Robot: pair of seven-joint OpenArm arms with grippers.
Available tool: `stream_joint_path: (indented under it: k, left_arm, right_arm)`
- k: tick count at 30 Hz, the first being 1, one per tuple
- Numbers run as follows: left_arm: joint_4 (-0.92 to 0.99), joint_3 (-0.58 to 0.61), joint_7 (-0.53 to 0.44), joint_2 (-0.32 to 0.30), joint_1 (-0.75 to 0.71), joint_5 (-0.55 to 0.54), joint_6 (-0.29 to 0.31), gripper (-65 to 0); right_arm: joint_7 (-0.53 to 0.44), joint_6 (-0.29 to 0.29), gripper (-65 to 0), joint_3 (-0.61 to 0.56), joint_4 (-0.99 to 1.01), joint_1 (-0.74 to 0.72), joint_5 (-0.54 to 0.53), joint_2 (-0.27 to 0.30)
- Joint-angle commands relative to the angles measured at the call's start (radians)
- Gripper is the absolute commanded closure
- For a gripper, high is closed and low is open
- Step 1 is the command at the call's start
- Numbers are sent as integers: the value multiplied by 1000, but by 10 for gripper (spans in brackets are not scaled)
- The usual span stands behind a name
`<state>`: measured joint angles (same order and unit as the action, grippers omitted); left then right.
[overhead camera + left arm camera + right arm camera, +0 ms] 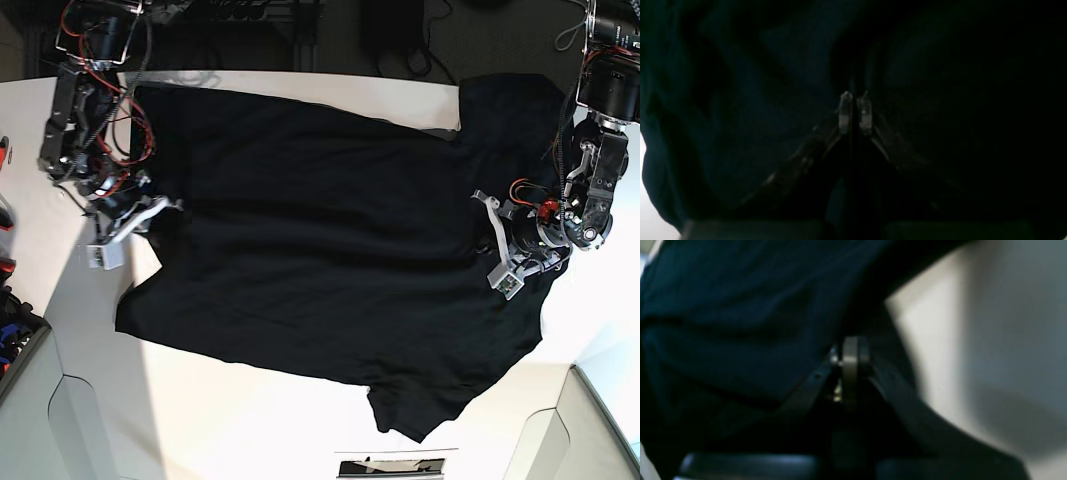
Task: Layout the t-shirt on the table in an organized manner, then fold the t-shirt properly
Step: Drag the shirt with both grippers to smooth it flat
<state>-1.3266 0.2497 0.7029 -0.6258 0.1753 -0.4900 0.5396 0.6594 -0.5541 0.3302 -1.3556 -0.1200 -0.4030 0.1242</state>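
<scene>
Pinching t-shirt: both claws

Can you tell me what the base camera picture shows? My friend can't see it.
A big black t-shirt lies spread out on a white table. One robot arm sits at each side, the left gripper and right gripper both shut at the shirt's edges.
</scene>
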Motion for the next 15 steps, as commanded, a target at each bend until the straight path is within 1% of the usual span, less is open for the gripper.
stream_joint_path:
  k: [1,4,9,13,15]
  left_arm:
    - [-15,-7,-19,-13,19,-6,8,-15]
    - [-15,-7,-14,-14,18,-6,8,-15]
    - [-15,-7,4,-14,14,-8,11,-15]
    - [-15,-7,4,-14,13,-77,85,-15]
    - [-15,-7,4,-14,13,-108,105,-15]
  right_arm:
    - [-19,10,0,-5,-6,-4,9,14]
    - [-19,12,0,-7,-3,39,25,23]
    - [-23,11,0,18,-6,158,-54,75]
    - [-24,7,0,100,-19,227,-96,90]
    - [-27,7,0,162,-33,244,-114,95]
